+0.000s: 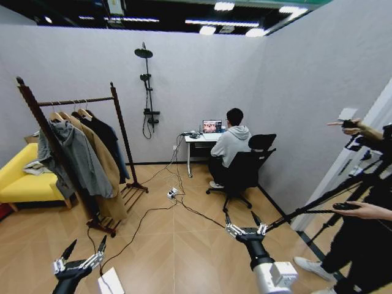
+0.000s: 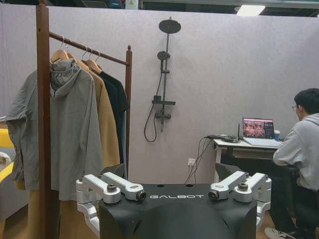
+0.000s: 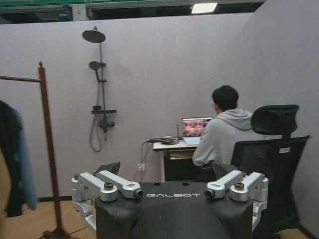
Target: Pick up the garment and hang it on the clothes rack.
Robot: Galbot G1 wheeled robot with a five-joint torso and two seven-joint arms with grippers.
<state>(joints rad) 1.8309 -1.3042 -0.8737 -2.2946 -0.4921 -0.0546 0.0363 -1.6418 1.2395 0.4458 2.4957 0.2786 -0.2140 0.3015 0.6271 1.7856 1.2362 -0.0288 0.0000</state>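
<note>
— Both grippers sit low and nearest the robot: left gripper [image 1: 84, 247] with its fingers spread apart and nothing between them, right gripper [image 1: 244, 218] likewise spread and empty, each raised over the wooden floor [image 1: 177, 245].

— And just past them?

— Cables trail across the floor toward a power strip [image 1: 172, 193]. To the left stands the clothes rack [image 1: 120, 120], its dark uprights joined by one bar, with a slatted shelf at the base.

— Where is the garment?

— On that bar, at the far end of the row: a grey hoodie [image 1: 76, 156] hangs nearest, a tan coat [image 1: 105, 160] behind it, then a dark piece, and the garment [image 3: 24, 159] shows as a blue edge behind that dark piece, next to the far upright.

— Farther back?

— A yellow sofa [image 1: 15, 177] sits beyond the rack, and a shower fixture [image 1: 147, 92] is mounted on the grey rear wall
</note>
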